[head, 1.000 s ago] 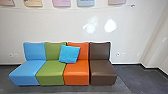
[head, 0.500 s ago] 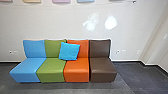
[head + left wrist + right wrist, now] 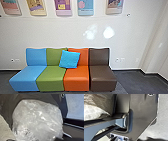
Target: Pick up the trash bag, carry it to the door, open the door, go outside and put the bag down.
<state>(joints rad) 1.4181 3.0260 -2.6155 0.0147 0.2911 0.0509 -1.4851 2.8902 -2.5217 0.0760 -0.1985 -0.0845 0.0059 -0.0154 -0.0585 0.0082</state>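
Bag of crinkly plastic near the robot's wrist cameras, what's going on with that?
It looks like the trash bag, clear crinkled plastic beside dark plastic, close in front of the left wrist camera and partly seen from the right one. Whether it is gripped, I can't tell. The robot is indoors, facing a row of blue, green, orange and brown seats along a wall, with a bright blue cushion on it. So the bag isn't outside yet.

Trash bag (image 3: 37, 119), dark and clear plastic, crumpled, shiny
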